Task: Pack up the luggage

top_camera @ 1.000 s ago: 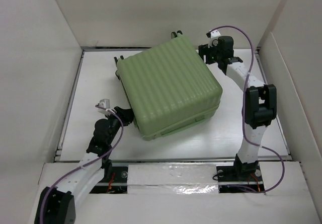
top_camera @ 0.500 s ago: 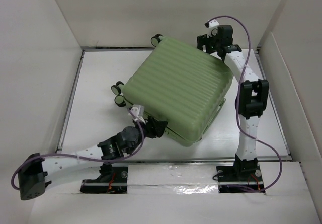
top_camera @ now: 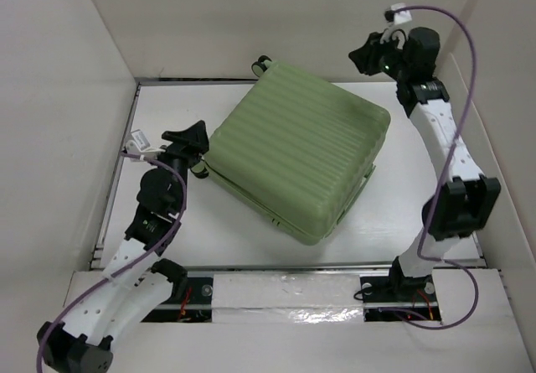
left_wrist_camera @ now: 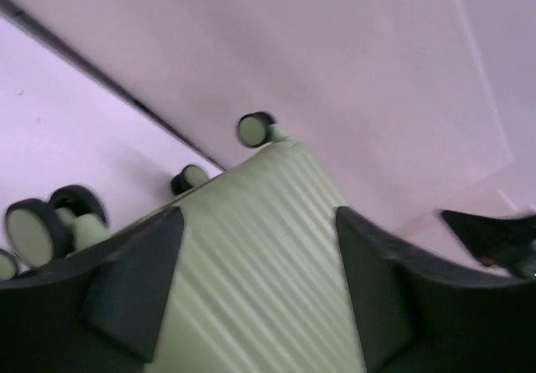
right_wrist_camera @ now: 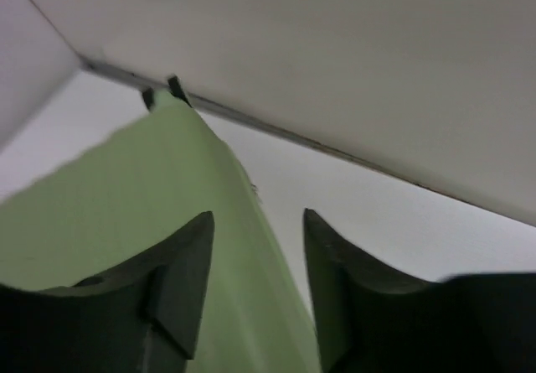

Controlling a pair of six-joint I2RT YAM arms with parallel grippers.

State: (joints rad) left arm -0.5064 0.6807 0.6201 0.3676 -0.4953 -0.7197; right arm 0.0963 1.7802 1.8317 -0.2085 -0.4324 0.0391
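Left gripper stands wide open and empty, just beside the wheel end of the luggage. Your right gripper, also spread and holding nothing, hangs by its far right corner. The case lies shut and flat on the white table, turned diagonally, with its wheels toward your left arm. The shell is hard, ribbed and pale green with rounded corners, so pads will likely slide on it.

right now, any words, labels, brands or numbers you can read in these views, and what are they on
No readable text in any view.
luggage: plain ribbed green shell, no brand or label showing.
left wrist tab and right wrist tab: small white pieces, too small to tell if anything is printed.
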